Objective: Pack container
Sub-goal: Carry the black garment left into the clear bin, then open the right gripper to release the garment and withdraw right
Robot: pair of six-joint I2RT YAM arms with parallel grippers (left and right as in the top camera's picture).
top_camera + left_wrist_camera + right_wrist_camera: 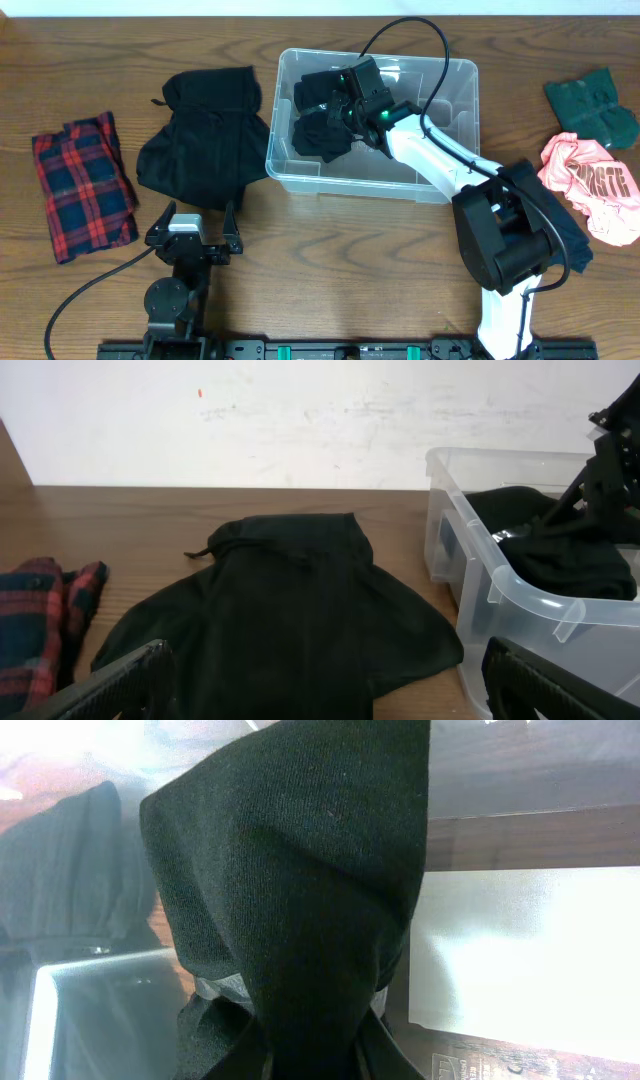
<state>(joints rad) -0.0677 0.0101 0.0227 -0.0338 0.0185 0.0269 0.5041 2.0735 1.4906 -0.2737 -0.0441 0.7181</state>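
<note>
The clear plastic container (pixel 455 72) stands at the table's back centre. My right gripper (pixel 338 115) reaches into its left half, shut on a black garment (pixel 318 128) that bunches up between the jaws. In the right wrist view this black garment (pixel 300 870) fills the middle, pinched at my right gripper (pixel 315 1058), with the container's white label (pixel 530 950) to its right. My left gripper (pixel 192 232) stands open near the front edge with nothing in it. In the left wrist view its fingers (pixel 120 680) frame a second black garment (pixel 290 600) beside the container (pixel 500 595).
A second black garment (pixel 205 135) lies spread left of the container. A red and blue plaid cloth (pixel 82 185) lies at the far left. A dark green cloth (pixel 592 108) and a pink printed cloth (pixel 590 180) lie at the right edge.
</note>
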